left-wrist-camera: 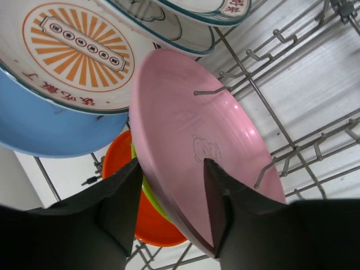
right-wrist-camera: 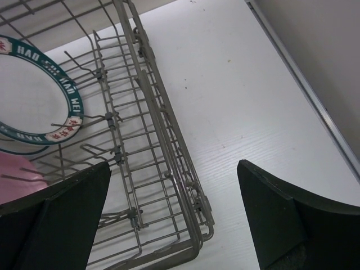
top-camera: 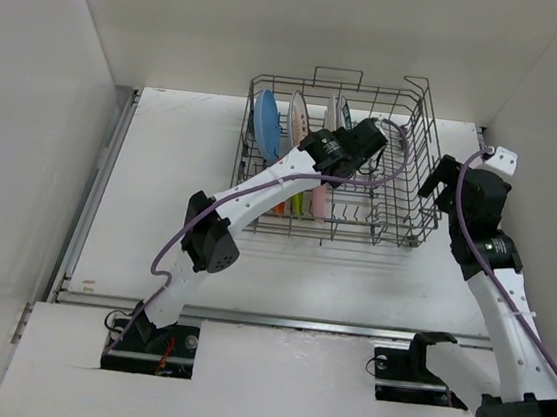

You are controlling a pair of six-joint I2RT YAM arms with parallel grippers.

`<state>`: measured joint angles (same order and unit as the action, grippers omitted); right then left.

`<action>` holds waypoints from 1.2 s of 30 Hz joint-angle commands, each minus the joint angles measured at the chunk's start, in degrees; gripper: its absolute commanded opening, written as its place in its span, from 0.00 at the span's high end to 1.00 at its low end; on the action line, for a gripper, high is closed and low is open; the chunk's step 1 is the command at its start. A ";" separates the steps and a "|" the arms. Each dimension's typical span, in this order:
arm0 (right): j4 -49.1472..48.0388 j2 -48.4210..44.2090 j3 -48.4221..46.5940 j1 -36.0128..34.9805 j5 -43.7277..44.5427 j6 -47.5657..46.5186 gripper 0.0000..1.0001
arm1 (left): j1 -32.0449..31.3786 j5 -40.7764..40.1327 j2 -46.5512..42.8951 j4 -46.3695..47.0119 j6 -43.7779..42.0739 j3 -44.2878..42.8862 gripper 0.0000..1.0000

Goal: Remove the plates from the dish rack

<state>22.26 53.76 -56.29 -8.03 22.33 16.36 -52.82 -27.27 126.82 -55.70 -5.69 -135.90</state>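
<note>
Rim of pink plate point(left-wrist-camera: 191, 124) between jaws of left end effector point(left-wrist-camera: 171, 169)

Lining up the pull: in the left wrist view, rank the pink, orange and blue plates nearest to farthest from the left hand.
1. pink plate, between the fingers of the left hand.
2. orange plate, low, just behind the pink.
3. blue plate, farther back, upper left.

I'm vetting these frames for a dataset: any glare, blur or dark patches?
Top external: even light, sharp, faint shadow under the dish rack. Left wrist: left claw looms dark and soft-edged; mild sheen on the pink plate. Right wrist: rack wires crisp, right claw dark in both lower corners, no glare.
</note>
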 commanded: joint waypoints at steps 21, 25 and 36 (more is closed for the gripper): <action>-2.13 13.39 -7.69 -0.58 2.55 -5.02 0.13 | -0.09 5.92 -5.97 -1.69 1.83 -5.87 1.00; -3.36 13.39 -7.69 -0.58 -0.09 -6.16 0.15 | -0.09 3.90 -8.26 -1.69 -0.10 -5.87 1.00; -3.89 13.39 -7.69 -0.58 -1.15 -6.16 0.17 | -0.09 -4.02 -11.51 -1.07 -6.44 -5.87 1.00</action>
<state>21.80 67.94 -61.47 -8.03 21.82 10.70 -51.37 -31.40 125.36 -59.42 -6.50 -138.78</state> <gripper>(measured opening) 0.840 0.153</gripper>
